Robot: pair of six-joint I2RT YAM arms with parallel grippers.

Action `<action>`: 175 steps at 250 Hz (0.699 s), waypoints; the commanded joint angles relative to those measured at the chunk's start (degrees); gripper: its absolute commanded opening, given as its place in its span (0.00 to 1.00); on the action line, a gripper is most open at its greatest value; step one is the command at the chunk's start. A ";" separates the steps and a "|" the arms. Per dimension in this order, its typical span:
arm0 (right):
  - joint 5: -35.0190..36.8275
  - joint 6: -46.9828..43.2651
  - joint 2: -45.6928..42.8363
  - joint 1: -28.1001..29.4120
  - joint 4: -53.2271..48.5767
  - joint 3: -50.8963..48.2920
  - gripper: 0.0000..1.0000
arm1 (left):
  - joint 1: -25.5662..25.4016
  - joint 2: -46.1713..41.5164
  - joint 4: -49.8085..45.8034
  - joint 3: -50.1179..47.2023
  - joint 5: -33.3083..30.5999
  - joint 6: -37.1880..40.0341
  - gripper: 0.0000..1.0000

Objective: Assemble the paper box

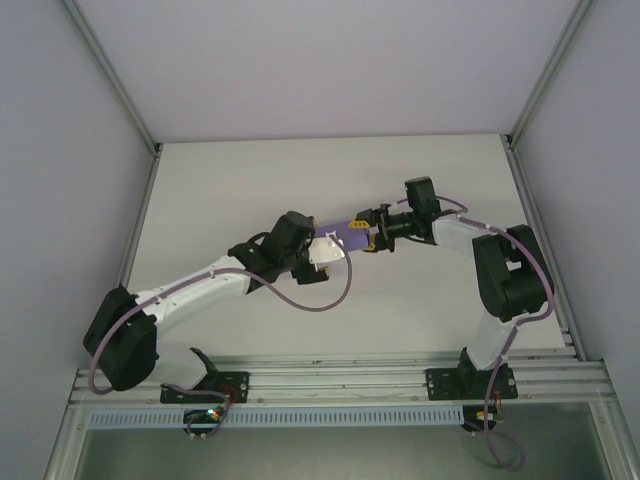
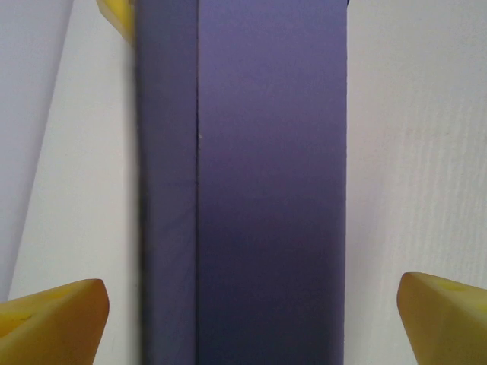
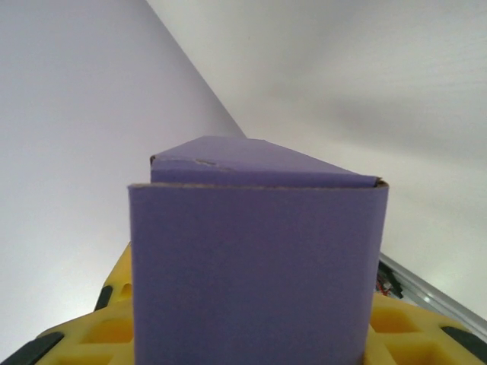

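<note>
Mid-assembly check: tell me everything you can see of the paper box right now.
The paper box is plain lilac-purple thin card, matte, folded into a long rectangular box with crisp edges and one lengthwise seam. It sits over the middle of the table, running roughly left to right. The right hand is closed on one end; the left hand is open around the other, its yellow fingers standing clear of the sides.

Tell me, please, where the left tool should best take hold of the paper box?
Probably its near end, approached end-on, closing on the long side walls: the paper box runs lengthwise between the fingers of the open left tool, while the right tool clamps the far end.
</note>
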 commanded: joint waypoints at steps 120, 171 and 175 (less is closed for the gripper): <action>-3.15 -7.62 -5.66 0.30 -12.10 -0.20 0.62 | 4.33 -3.89 6.42 -0.72 6.82 0.02 0.48; 6.01 -16.53 -9.46 -2.01 -15.74 0.76 1.00 | 5.74 -4.09 1.22 0.52 9.77 -0.47 0.43; 7.89 -18.41 -10.04 -2.43 -17.34 1.15 1.00 | 5.85 -4.13 0.51 0.58 10.16 -0.65 0.43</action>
